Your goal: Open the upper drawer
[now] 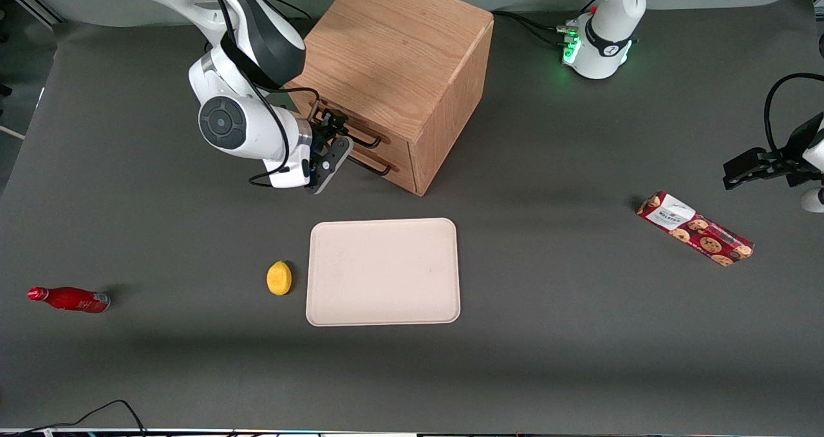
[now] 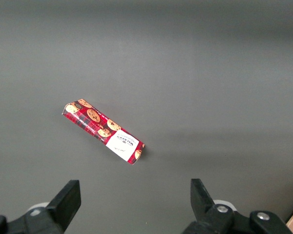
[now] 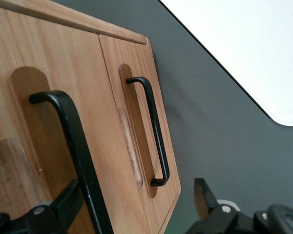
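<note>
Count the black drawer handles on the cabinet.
2: the upper drawer's handle runs between the gripper fingers, which are open; the lower drawer's handle is beneath it.

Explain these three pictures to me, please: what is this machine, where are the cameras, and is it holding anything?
It is a robot arm ending in a two-fingered pincer. One picture looks at the table from the front; the other two come from cameras on the arms' wrists. The pincer is at the front of a wooden cabinet, and its open fingers straddle the upper drawer's black handle without gripping it. The lower drawer's handle is beside it. Both drawers look shut. On the table lie a cream tray, a lemon beside it, a red bottle on its side, and a cookie packet.
</note>
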Action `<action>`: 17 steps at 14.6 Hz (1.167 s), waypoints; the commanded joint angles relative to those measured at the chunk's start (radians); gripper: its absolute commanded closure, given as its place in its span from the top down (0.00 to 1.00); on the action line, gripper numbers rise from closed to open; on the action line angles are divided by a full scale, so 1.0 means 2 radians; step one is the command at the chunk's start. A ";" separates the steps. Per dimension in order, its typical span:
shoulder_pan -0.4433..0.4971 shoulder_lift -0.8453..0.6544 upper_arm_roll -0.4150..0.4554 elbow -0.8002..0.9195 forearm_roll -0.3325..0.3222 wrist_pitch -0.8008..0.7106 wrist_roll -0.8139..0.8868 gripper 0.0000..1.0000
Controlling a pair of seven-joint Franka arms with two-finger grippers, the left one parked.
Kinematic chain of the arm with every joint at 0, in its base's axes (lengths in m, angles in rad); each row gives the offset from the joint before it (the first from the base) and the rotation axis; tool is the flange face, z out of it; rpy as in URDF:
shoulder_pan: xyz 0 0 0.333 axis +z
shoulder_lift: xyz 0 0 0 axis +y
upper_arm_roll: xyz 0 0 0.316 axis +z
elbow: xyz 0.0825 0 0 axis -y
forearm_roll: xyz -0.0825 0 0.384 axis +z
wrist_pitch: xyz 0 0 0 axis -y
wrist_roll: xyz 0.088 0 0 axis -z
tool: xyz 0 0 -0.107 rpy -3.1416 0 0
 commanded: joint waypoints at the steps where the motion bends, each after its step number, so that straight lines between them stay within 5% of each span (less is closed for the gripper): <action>1: 0.001 -0.001 -0.001 -0.015 0.013 0.032 -0.013 1.00; 8: 0.006 0.026 -0.001 -0.012 0.005 0.074 -0.013 1.00; 11: 0.004 0.041 -0.004 -0.006 -0.032 0.077 -0.013 1.00; 17: 0.001 0.060 -0.021 0.012 -0.047 0.075 -0.018 1.00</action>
